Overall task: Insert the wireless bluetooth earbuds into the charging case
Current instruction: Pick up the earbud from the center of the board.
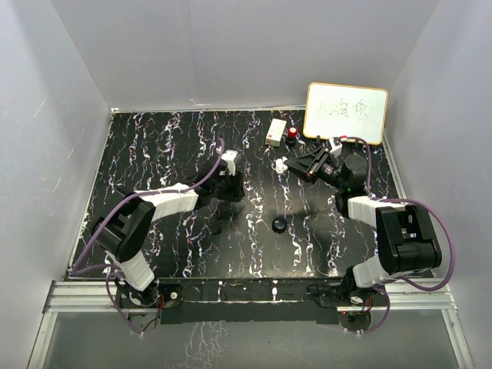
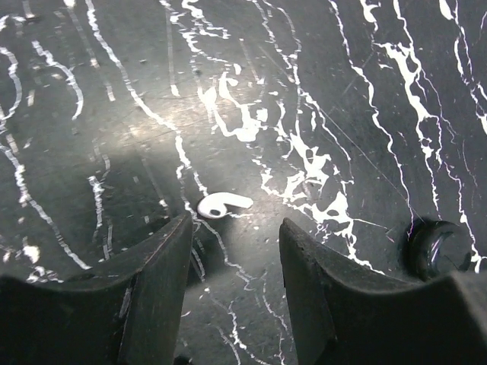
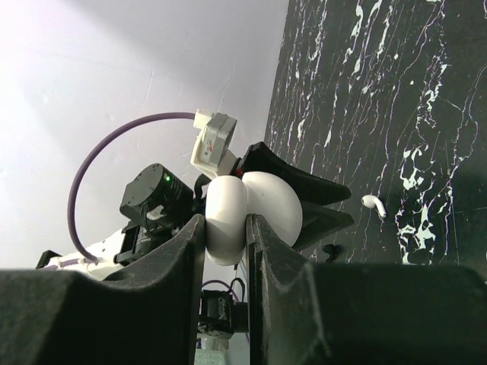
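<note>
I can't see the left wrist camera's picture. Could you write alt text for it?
A small white earbud lies on a black, white-veined table, just beyond the gap between the two dark fingers of the open left end effector. A round black object sits at the right edge.

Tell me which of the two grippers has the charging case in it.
The right gripper: it is shut on the white charging case. The left gripper is open and empty, with a white earbud lying on the table just beyond its fingertips.
</note>
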Robot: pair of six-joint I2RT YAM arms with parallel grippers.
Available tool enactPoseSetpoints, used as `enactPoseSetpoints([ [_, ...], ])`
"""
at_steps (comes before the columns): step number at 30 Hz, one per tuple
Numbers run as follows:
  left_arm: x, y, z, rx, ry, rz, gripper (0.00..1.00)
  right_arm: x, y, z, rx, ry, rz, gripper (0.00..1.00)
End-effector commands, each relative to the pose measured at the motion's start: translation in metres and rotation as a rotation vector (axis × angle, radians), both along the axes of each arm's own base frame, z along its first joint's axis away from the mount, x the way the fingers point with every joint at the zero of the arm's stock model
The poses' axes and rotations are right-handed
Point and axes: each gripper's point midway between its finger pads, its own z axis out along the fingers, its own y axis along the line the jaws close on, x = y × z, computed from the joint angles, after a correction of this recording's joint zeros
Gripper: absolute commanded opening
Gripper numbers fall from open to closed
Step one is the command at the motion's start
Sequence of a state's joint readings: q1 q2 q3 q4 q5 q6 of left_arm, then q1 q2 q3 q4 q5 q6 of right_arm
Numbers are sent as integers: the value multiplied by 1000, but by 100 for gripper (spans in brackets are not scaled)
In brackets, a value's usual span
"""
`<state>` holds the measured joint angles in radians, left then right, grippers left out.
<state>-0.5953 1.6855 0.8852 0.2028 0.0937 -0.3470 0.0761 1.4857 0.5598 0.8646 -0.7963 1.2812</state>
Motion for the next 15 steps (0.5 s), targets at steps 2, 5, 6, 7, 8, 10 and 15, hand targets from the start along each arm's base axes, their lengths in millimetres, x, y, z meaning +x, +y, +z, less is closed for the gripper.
enactPoseSetpoints([
  [2, 8, -3, -2, 114, -62, 1, 48, 1, -2, 10, 1, -72, -4, 0],
  [5, 8, -1, -6, 144, -70, 10, 48, 0, -2, 10, 1, -70, -3, 0],
  [6, 9, 1, -7, 155, -71, 17, 48, 0, -2, 9, 1, -69, -4, 0],
  [7, 10, 2, -8, 166, -74, 22, 48, 0, -2, 9, 1, -70, -3, 0],
  [8, 10, 3, -9, 178, -77, 27, 48, 0, -2, 9, 1, -69, -3, 0],
  [10, 10, 6, -11, 198, -81, 35, 48, 0, -2, 9, 1, -69, -3, 0],
  [15, 10, 7, -15, 210, -97, 33, 48, 0, -2, 8, 1, -66, -5, 0],
])
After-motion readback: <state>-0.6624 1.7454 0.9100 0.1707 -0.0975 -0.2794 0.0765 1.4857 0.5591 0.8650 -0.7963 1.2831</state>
